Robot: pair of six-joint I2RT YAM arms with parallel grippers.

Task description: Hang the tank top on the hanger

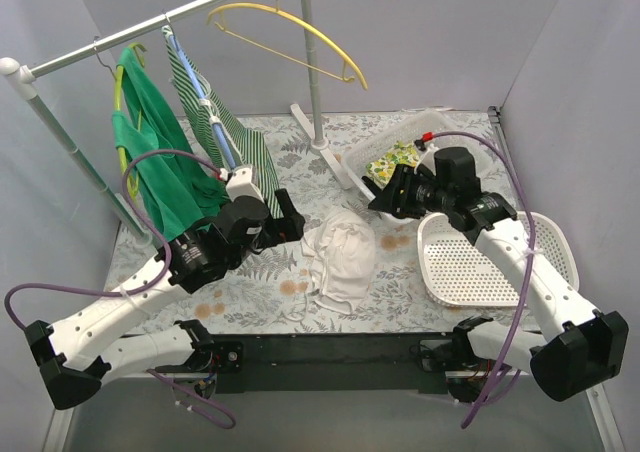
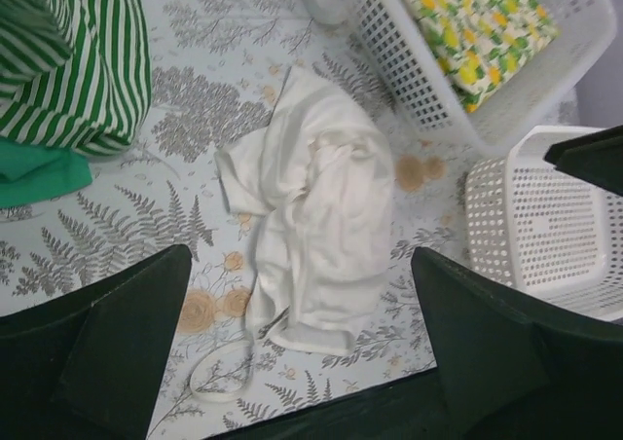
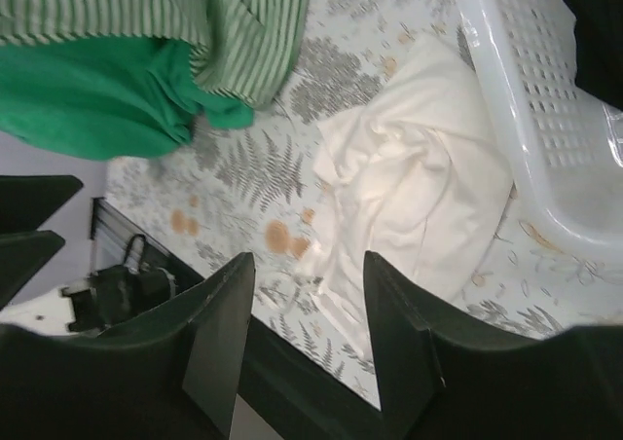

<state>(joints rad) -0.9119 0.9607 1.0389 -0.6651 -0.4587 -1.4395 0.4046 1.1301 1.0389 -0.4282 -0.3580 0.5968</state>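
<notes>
The white tank top [image 1: 340,257] lies crumpled on the fern-print table between my two arms. It also shows in the left wrist view [image 2: 311,206] and the right wrist view [image 3: 419,187], with a thin strap loop near the table's front edge. The large yellow hanger [image 1: 295,27] hangs bare by its grey hook from the rail at the back. My left gripper [image 1: 293,218] [image 2: 302,333] is open and empty, just left of the top. My right gripper [image 1: 384,200] [image 3: 307,299] is open and empty, above the top's right side.
A solid green garment [image 1: 160,167] and a green-and-white striped garment [image 1: 215,112] hang on the rail's left part. The rack's upright pole [image 1: 310,62] stands at the back centre. A white basket with yellow-green cloth [image 1: 395,157] and an empty white basket [image 1: 490,267] sit on the right.
</notes>
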